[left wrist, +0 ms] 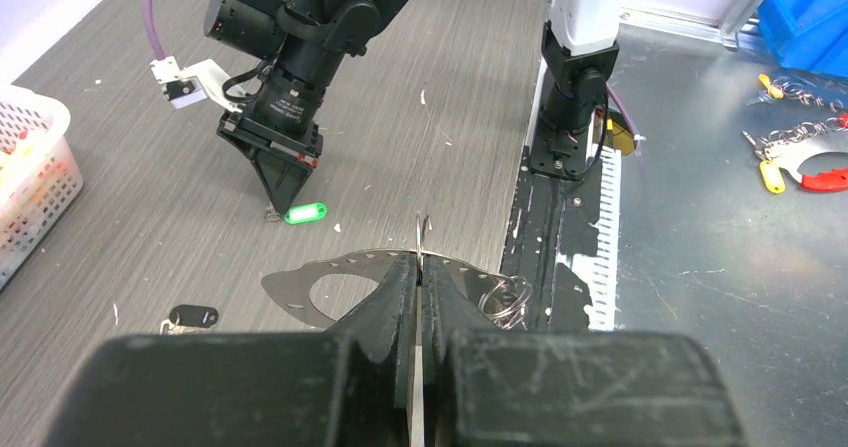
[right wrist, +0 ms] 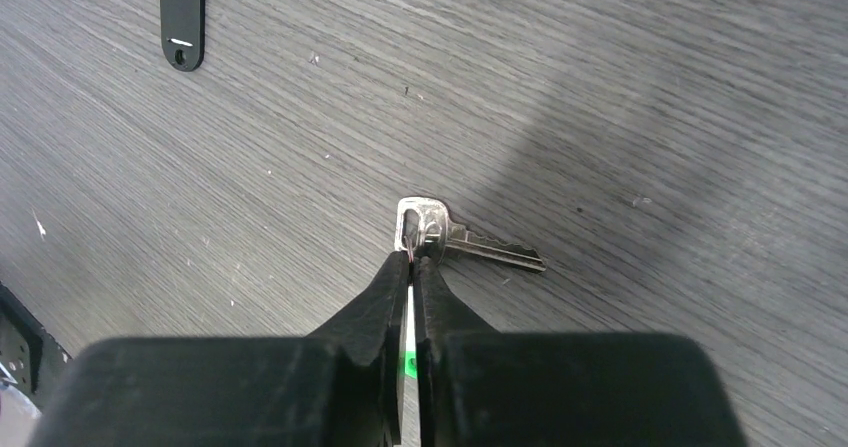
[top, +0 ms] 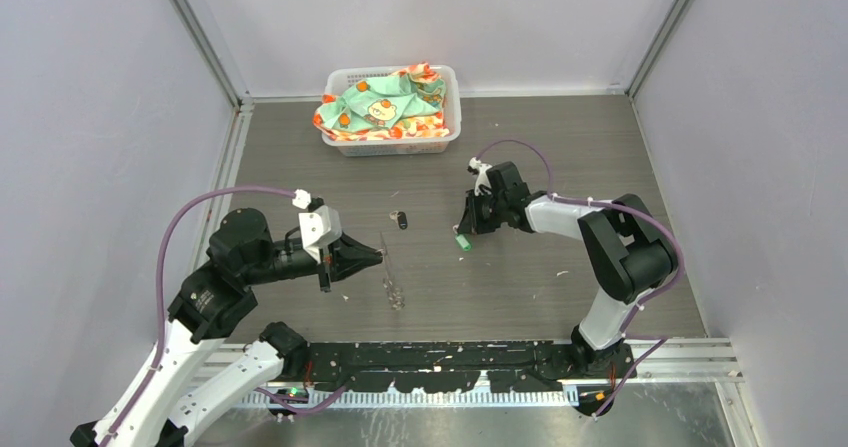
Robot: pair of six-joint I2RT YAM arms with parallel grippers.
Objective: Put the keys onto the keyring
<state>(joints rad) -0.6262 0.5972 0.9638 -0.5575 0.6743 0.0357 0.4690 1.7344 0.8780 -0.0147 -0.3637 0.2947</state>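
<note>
**Task state: early stage.** I hold the keyring [left wrist: 345,264] on edge with the left tool [left wrist: 421,263]. Its fingers are pressed together on the thin toothed band, and the loop's lower edge is well clear of the tabletop [top: 560,167].

The right tool [right wrist: 412,264] stands on the right-arm side of the keyring, apart from it, and is pinched on the green key [right wrist: 432,225]. A sliver of green tag shows between its fingers, while the metal blade lies flat on the tabletop just past the fingertips. I judge this key gripped but not yet lifted.

The black key [right wrist: 182,12] lies loose on the far side of the keyring. It is near the keyring without touching it, and neither tool holds it.

**Done, as far as I can see:**
- The keyring is presented.
- One key is pinched.

**Left to do:**
- Neither key is on the keyring, so both threadings are outstanding.
- The green key must be raised and carried across to the keyring.
- The black key has not been picked up at all.

**Count:**
- One keyring.
- Two keys, one green-tagged and one black-tagged.
- Two tools, both closed on something.
- One white basket [top: 390,147], well beyond the keyring at the back of the tabletop.
- One printed cloth [top: 385,107], bundled inside the basket.
</note>
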